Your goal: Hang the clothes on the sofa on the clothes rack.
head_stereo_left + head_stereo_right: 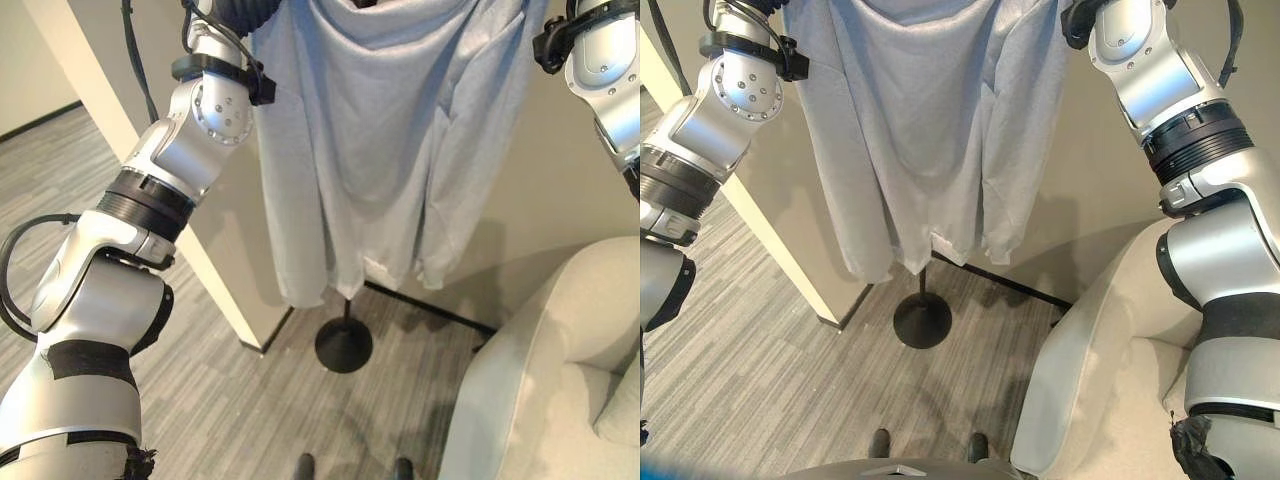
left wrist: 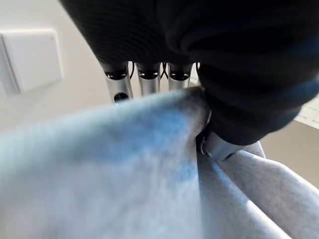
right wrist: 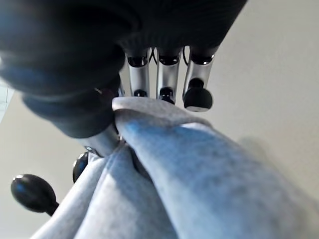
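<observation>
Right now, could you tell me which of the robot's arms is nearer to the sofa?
Right. The right arm rises just over the sofa; the left arm is raised on the far side of the hanging grey garment, by the wall corner.

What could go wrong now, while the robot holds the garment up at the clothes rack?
1. The left hand and right hand each pinch only a fold of the grey garment, so it might slip free.
2. A dark knob of the rack sits beside the cloth, not under it; letting go now could drop the garment.
3. The hanging hem is close to the rack's pole above the round base and could snag.
</observation>
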Robot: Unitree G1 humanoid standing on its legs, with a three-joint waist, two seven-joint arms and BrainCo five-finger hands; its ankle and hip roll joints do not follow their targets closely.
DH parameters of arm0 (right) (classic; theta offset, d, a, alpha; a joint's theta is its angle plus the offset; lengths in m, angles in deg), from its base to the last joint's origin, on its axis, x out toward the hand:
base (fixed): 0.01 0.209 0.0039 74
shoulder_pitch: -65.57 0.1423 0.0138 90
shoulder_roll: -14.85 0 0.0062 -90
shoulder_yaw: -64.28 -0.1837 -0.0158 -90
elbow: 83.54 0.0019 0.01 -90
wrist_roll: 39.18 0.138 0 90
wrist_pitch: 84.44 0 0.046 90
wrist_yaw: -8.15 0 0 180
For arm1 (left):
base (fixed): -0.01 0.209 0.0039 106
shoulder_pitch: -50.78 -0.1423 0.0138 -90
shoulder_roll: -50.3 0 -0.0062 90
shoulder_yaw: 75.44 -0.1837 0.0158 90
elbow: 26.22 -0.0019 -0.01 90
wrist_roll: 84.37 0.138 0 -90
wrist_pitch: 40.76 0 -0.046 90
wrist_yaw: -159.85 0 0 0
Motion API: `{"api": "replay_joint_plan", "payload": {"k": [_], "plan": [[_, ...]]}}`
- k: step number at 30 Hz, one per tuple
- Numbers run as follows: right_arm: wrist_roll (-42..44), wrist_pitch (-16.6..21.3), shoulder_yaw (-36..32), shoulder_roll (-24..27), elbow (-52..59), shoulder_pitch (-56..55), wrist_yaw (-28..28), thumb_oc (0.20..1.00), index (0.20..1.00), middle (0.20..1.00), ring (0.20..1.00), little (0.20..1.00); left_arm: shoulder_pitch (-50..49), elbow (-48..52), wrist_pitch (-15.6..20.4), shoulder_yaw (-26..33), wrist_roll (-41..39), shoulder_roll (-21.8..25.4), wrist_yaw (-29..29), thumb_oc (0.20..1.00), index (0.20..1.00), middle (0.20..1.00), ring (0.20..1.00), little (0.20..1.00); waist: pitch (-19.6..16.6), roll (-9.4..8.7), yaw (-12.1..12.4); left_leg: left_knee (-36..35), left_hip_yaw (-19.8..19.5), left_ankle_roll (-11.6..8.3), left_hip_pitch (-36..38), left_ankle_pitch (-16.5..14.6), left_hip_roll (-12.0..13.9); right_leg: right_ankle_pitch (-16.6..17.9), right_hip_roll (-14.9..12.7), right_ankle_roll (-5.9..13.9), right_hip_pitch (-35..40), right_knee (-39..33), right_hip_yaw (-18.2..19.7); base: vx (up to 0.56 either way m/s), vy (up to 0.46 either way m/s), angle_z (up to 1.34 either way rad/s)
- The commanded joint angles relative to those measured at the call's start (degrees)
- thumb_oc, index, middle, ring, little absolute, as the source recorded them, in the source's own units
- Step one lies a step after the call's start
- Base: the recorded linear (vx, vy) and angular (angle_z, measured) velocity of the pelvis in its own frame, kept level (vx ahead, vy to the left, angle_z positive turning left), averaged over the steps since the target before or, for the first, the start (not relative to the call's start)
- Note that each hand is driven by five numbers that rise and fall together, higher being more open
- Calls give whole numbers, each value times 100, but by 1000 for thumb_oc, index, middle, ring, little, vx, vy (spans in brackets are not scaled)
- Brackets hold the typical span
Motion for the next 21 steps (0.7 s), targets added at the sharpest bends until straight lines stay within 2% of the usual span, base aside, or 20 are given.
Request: {"api": "replay_joint_plan", "payload": {"k": [1, 7, 12, 18, 21], "plan": [[49, -62, 386, 157, -888, 1019, -24, 200, 200, 200, 200, 200, 763, -852, 26, -244, -92, 209, 140, 200, 200, 200, 200, 200, -116, -79, 279, 26, 869, -252, 326, -504, -25, -363, -115, 682, -73, 77, -37, 0, 0, 0], [-101, -222, 893, -265, -1878, 877, -564, 200, 200, 200, 200, 200, 832, -1813, -60, -824, 100, -76, -171, 200, 200, 200, 200, 200, -39, -76, 319, 26, 821, -262, 238, -436, -40, -323, -113, 680, -146, 77, -52, -13, -1, 0], [-85, -285, 864, -576, -2408, 534, -799, 200, 200, 200, 200, 200, 795, -2592, -134, -1279, 324, -460, -463, 200, 200, 200, 200, 200, 65, -51, 326, 26, 782, -255, 98, -355, -62, -253, -129, 699, -288, 77, -68, -36, 1, 9], [-175, -354, 818, -758, -2671, 217, -945, 200, 200, 200, 200, 200, 652, -2869, -151, -1389, 452, -718, -649, 200, 200, 200, 200, 200, 147, -35, 326, 26, 750, -236, -40, -295, -100, -194, -135, 709, -422, 77, -58, -38, 5, 4], [-261, -361, 740, -807, -2662, 1, -969, 200, 200, 200, 200, 200, 478, -2836, -169, -1257, 480, -821, -663, 200, 200, 200, 200, 200, 210, -39, 331, 26, 742, -221, -66, -277, -114, -189, -138, 704, -455, 77, -42, -23, 4, 2]]}}
